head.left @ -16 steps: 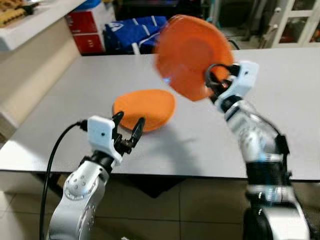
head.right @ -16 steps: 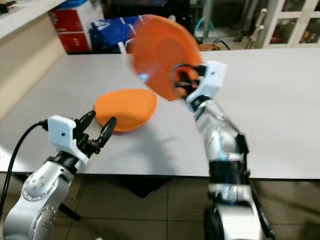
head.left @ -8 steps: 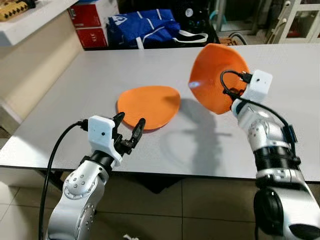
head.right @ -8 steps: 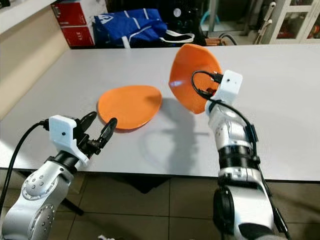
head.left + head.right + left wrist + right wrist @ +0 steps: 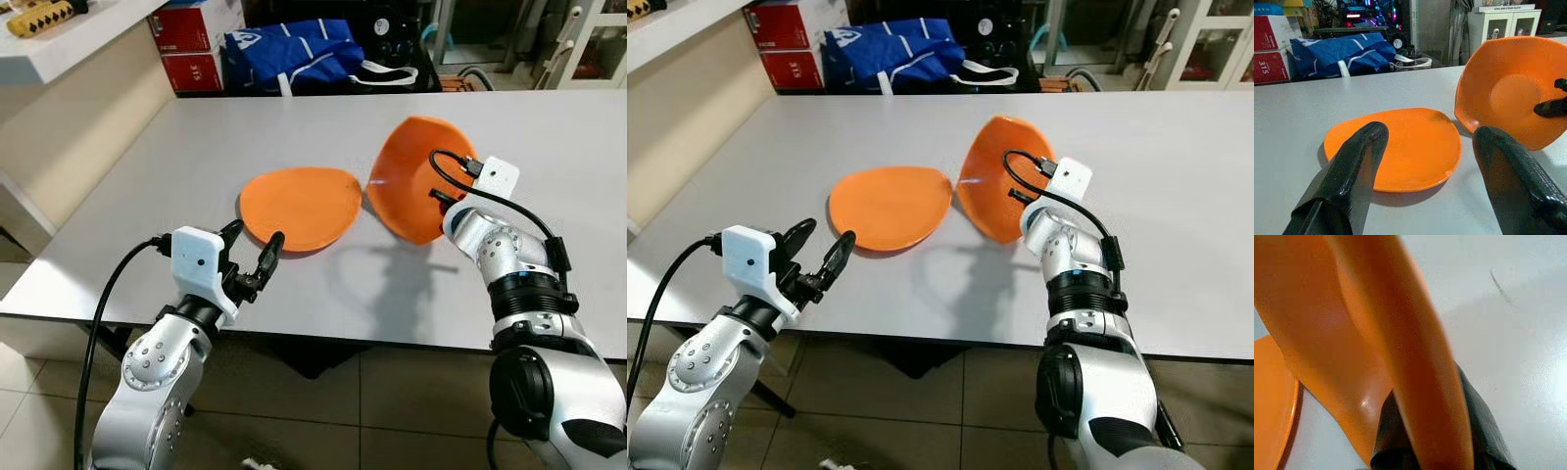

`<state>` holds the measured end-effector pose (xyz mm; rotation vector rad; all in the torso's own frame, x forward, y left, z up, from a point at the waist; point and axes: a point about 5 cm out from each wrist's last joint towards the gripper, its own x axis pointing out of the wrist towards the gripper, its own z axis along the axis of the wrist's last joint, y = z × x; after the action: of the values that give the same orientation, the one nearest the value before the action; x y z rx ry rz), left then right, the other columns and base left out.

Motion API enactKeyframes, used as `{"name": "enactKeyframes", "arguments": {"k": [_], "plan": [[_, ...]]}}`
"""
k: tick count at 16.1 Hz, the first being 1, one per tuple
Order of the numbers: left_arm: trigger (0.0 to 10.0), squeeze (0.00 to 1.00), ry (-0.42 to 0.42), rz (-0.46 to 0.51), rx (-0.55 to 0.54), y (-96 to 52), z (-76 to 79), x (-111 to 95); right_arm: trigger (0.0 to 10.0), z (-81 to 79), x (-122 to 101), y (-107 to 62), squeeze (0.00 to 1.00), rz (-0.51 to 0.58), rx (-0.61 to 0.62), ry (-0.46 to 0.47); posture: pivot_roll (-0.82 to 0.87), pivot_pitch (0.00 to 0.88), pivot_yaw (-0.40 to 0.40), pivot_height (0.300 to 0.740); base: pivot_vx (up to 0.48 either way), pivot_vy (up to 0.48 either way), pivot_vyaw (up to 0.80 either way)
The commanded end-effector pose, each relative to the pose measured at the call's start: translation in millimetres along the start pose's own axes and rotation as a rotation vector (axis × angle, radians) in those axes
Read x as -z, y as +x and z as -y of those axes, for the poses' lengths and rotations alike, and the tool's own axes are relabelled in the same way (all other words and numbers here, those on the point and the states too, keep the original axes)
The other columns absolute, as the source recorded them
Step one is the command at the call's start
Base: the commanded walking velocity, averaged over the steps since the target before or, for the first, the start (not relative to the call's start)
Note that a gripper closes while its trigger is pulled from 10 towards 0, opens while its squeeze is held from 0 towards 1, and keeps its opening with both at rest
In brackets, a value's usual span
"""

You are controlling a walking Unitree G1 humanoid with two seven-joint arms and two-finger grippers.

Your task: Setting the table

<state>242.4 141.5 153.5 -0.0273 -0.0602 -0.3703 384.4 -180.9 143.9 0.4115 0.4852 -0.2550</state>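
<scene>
Right claw (image 5: 438, 196) grips a tilted orange bowl (image 5: 411, 176) by its rim against the grey bench (image 5: 196, 147).
A flat, rounded-square, glossy orange plate (image 5: 301, 206) lies just beside it; the left claw (image 5: 253, 257) hovers spread and empty at the bench edge.

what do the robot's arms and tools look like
Both arms are silver metal with ribbed, rounded joints. Each wrist carries a white boxy housing with a looping black cable. The left tool has two long, curved black fingers with a matte, textured surface. The right tool has the same white housing and black fingers.
</scene>
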Motion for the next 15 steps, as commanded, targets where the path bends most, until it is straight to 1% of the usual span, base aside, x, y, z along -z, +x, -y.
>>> {"name": "enactKeyframes", "arguments": {"k": [1,3,4,7,8,9,11,12,13,15], "plan": [[10.0,0.00,0.013,0.002,-0.007,-1.8,-4.3,-1.9,0.0,1.4,6.8,2.0,0.00,-0.058,0.022,0.023,-0.14,0.000,0.106,0.740,0.000,0.000,0.00],[10.0,0.00,0.011,0.001,-0.006,-1.8,-4.2,-1.6,0.0,9.7,15.8,5.2,0.00,-0.096,0.047,0.037,-0.14,0.000,0.105,0.740,0.000,0.000,0.00],[10.0,0.00,0.010,0.001,-0.006,-1.9,-4.2,-1.6,0.0,16.8,23.3,7.3,0.00,-0.122,0.073,0.037,-0.14,0.000,0.105,0.740,0.000,0.000,0.00],[10.0,0.00,0.010,0.001,-0.005,-2.6,-4.0,-1.3,0.0,34.8,38.9,10.7,0.00,-0.150,0.132,0.001,-0.14,0.000,0.103,0.740,0.000,0.000,0.00],[10.0,0.00,0.009,0.000,-0.004,-3.0,-3.7,-1.2,0.0,39.8,44.3,11.3,0.00,-0.160,0.147,-0.018,-0.14,0.000,0.104,0.740,0.000,0.000,0.00],[10.0,0.00,0.007,-0.003,-0.001,-4.3,-3.0,-1.0,0.0,45.1,57.1,12.1,0.00,-0.182,0.141,-0.100,-0.13,0.000,0.103,0.740,0.000,0.000,0.00],[10.0,0.00,0.006,-0.005,-0.001,-4.7,-2.9,-0.8,0.0,43.8,64.7,12.1,0.00,-0.211,0.122,-0.125,-0.14,0.000,0.103,0.740,0.000,0.000,0.00],[10.0,0.00,0.006,-0.006,-0.002,-4.8,-2.9,-0.6,10.0,42.2,69.2,11.9,0.00,-0.231,0.106,-0.137,-0.14,0.000,0.103,0.740,0.000,0.000,0.00],[10.0,0.00,0.005,-0.008,-0.001,-5.0,-2.1,-0.2,10.0,41.2,77.5,11.4,0.00,-0.254,0.091,-0.167,-0.13,0.000,0.100,0.740,0.000,0.000,0.00],[10.0,0.00,0.003,-0.009,-0.001,-5.3,-1.6,0.0,10.0,43.1,85.3,11.3,0.00,-0.283,0.089,-0.161,-0.13,0.000,0.098,0.740,0.000,0.000,0.00]]}}
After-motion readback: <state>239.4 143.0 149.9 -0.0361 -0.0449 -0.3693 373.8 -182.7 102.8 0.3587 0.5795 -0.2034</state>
